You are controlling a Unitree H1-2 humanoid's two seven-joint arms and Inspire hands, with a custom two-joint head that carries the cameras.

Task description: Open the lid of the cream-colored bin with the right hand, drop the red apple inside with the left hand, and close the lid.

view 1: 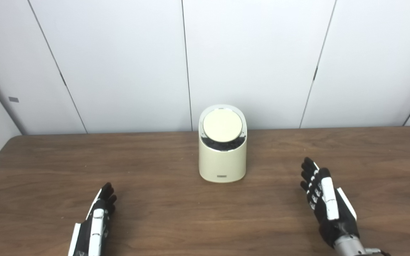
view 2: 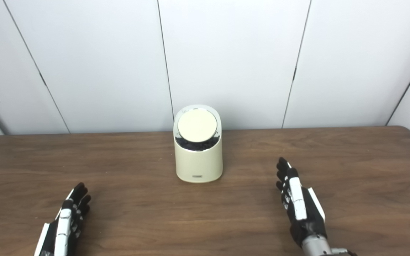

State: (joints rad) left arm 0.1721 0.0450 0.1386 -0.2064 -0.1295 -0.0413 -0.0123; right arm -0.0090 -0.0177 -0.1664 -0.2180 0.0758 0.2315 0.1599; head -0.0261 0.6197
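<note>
The cream-colored bin [view 1: 222, 160] stands upright at the table's middle, toward the far edge. Its round lid [view 1: 222, 125] lies tilted in the top, with a dark gap along the lid's front edge. No red apple shows in either view. My left hand [view 1: 96, 220] hovers at the front left, fingers stretched out and holding nothing. My right hand [view 1: 324, 201] hovers at the front right, fingers straight and apart, empty, a good distance to the right of the bin.
The brown wooden table [view 1: 205, 213] fills the lower half of both views. White wall panels [view 1: 119, 64] rise right behind its far edge, close behind the bin.
</note>
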